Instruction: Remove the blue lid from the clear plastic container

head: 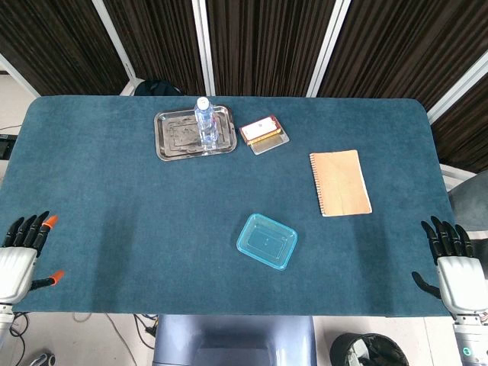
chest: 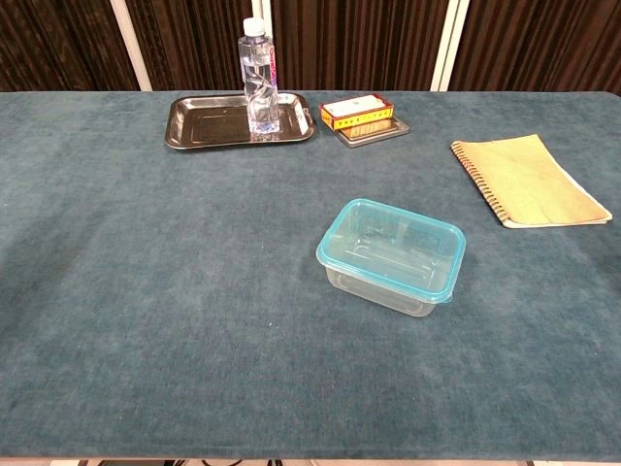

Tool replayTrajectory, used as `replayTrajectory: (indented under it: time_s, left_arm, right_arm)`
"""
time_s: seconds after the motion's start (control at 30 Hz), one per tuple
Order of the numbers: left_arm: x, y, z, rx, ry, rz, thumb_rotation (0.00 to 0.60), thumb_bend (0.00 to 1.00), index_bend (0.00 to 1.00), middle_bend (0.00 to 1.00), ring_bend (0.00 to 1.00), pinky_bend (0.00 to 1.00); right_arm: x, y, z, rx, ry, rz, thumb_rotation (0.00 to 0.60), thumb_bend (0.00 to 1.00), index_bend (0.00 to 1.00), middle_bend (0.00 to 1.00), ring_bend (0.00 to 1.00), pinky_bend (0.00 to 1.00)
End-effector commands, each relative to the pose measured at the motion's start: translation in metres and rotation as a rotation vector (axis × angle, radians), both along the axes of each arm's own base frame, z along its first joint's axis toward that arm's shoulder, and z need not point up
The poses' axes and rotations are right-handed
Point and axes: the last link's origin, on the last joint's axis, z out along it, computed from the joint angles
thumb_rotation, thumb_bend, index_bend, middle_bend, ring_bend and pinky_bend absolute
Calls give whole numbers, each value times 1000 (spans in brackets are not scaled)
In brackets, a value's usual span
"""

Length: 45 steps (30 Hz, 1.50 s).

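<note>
A clear plastic container (chest: 388, 286) with a blue lid (head: 267, 241) (chest: 391, 246) on top stands near the middle of the table, slightly toward the front. My left hand (head: 19, 259) hovers near the table's front left corner, fingers spread, holding nothing. My right hand (head: 457, 271) is at the front right corner, fingers also apart and empty. Both hands are far from the container. Neither hand shows in the chest view.
At the back, a water bottle (head: 205, 122) stands on a metal tray (head: 171, 141). Beside it a red-and-yellow box (head: 260, 129) lies on a small grey tin. A tan spiral notebook (head: 340, 183) lies at the right. Teal cloth covers the table (head: 114, 198).
</note>
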Motion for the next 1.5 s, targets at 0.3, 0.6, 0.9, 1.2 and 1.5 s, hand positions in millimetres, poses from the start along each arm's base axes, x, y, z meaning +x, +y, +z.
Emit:
replayTrajectory:
  time_s: [0.3,0.6,0.9,1.2,1.5]
  left_arm:
    - [0,2,-3,-10,4,3,600,0,0,0,0,2]
    - [1,2,-3,-19,-11,12,600,0,0,0,0,2]
    - [8,4,-9,-65,-13,-7,600,0,0,0,0,6]
    - [52,45,-29,-155,-91,-123,600,0,0,0,0,10]
    - [113,93,-77,-373,-224,-152,600,0,0,0,0,47]
  right_arm:
    - [-1,0,-3,27,3,-8,600,276,0,0,0,0]
    - [0,1,-3,25,-9,-9,600,276,0,0,0,0]
    - [0,2,-4,37,-15,-11,600,276,0,0,0,0]
    - [-2,-1,-4,37,-29,-34,600,276,0,0,0,0]
    - [-3,-1,-5,47,-43,-47,600,275,0,0,0,0]
